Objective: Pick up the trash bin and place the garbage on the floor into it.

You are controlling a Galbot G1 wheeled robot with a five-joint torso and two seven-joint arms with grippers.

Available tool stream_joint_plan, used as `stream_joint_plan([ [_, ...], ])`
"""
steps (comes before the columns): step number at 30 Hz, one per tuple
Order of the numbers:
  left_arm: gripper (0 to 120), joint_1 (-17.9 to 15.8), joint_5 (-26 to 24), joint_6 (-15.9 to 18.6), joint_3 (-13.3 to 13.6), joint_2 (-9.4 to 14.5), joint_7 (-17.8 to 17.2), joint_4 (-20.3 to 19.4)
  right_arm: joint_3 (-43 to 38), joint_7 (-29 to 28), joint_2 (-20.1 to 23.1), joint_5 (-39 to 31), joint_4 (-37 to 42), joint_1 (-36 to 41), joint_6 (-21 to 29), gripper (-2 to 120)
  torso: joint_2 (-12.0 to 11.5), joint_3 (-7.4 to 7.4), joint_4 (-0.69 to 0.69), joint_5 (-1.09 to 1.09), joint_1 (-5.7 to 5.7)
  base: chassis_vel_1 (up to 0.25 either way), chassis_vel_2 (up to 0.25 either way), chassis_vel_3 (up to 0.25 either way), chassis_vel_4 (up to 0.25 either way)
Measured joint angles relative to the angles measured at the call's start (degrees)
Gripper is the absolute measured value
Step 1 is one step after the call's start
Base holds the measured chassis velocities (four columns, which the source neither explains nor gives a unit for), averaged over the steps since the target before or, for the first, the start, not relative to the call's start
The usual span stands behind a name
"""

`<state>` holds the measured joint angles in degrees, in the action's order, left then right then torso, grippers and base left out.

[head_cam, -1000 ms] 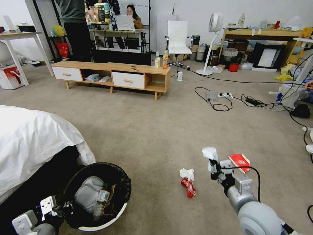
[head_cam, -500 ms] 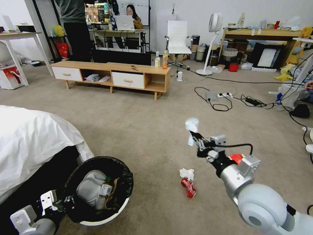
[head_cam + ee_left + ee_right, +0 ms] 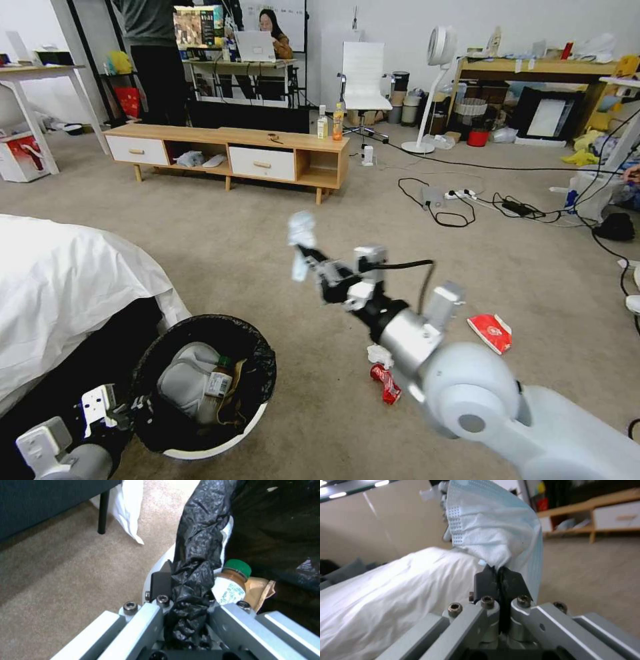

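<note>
The trash bin point(image 3: 200, 387) is held up off the carpet right beside the bed point(image 3: 67, 287). It is white, with a crinkly black bag point(image 3: 196, 562) inside. The left claw point(image 3: 186, 600) is closed tight on the rim of the trash bin, pinching the black bag. Inside the trash bin lie a bottle with a green cap point(image 3: 233, 582), a brown paper bag point(image 3: 260, 590) and something soft and white point(image 3: 183, 380).

The right claw point(image 3: 308, 257) is up in the air, past the trash bin and away from the bed. It is closed on a blue and white face mask, which sticks out from between its tips.

On the carpet, on the side of the trash bin away from the bed, lie a white tissue point(image 3: 379, 355) and a crushed red can point(image 3: 385, 385), close together. A flat red packet point(image 3: 490, 332) lies farther out the same way.
</note>
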<state>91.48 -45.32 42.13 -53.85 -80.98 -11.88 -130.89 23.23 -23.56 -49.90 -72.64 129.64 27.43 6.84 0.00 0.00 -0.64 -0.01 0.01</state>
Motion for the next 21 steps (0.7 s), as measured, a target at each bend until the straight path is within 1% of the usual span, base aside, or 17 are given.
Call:
stream_joint_plan([
  [1,1,-0.08,-0.06,0.0,0.0,0.09,-0.02,0.0,2.13,-0.58,-0.97,-0.77,-0.55,-1.12,0.23,0,0.0,0.0,-0.01,0.0,0.0,0.0,0.0,0.0,0.0],
  [2,1,-0.08,-0.06,0.0,0.0,0.09,-0.02,0.0,2.13,-0.58,-0.97,-0.77,-0.55,-1.12,0.23,0,0.0,0.0,-0.01,0.0,0.0,0.0,0.0,0.0,0.0],
  [4,1,-0.21,-0.16,0.0,0.0,0.19,-0.03,0.02,5.22,-2.0,-2.78,-2.06,-1.4,-2.91,0.9,0,0.0,0.0,0.0,0.0,0.0,0.0,0.0,0.0,0.0],
  [8,1,-0.27,-0.23,0.0,-0.01,0.3,-0.05,0.05,7.71,-3.13,-4.02,-2.95,-2.23,-4.22,1.64,0,0.0,0.0,0.01,0.0,0.0,0.0,0.0,0.0,0.0],
  [13,1,-0.52,-0.48,0.0,-0.16,0.62,-0.07,0.08,13.07,-4.81,-5.72,-4.0,-4.26,-6.78,4.94,0,0.0,0.0,0.0,0.01,0.0,0.0,0.0,0.0,0.0],
  [21,1,-0.61,-0.72,0.01,-0.35,0.69,-0.08,-0.14,16.82,-6.67,-8.04,-4.42,-6.45,-8.3,7.0,0,0.0,0.0,0.0,0.01,0.0,0.0,0.0,0.0,0.0],
])
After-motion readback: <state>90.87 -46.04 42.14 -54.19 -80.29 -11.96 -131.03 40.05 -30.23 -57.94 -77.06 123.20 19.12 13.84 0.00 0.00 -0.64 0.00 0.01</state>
